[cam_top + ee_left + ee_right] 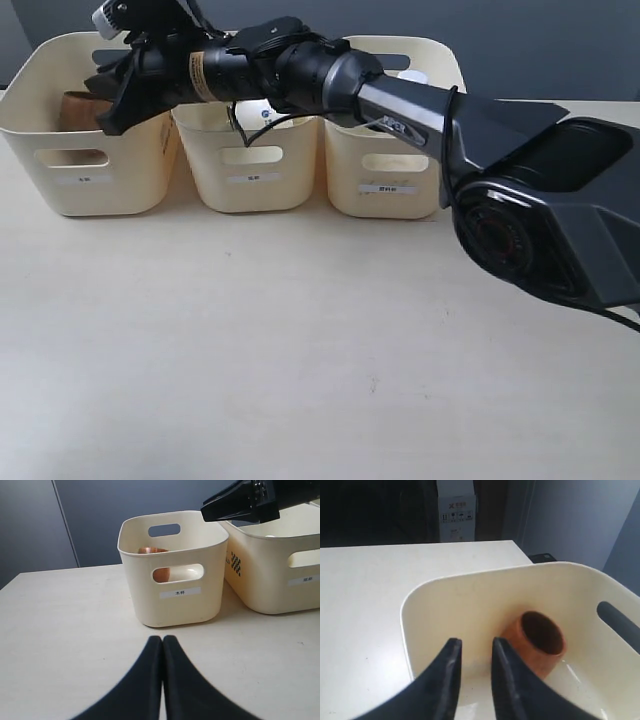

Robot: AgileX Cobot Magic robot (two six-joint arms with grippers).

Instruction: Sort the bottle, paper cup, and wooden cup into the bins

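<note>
The wooden cup (535, 645) lies on its side inside the left bin (85, 185), its brown wall showing over the rim (78, 105) and through the handle slot (161, 573). My right gripper (474, 645) reaches across and hangs just above that bin (470, 577); it is open with nothing between its fingers. In the exterior view the right gripper (108, 122) is over the bin's inside. My left gripper (162, 639) is shut and empty, well above the table in front of the left bin (180, 607). A white thing with a blue mark (264, 113) peeks from the middle bin. The bottle is hidden.
The middle bin (250, 185) and right bin (385, 195) stand in a row beside the left one at the back of the pale table (300, 350). The right arm (400, 100) stretches over both of them. A dark wall lies behind.
</note>
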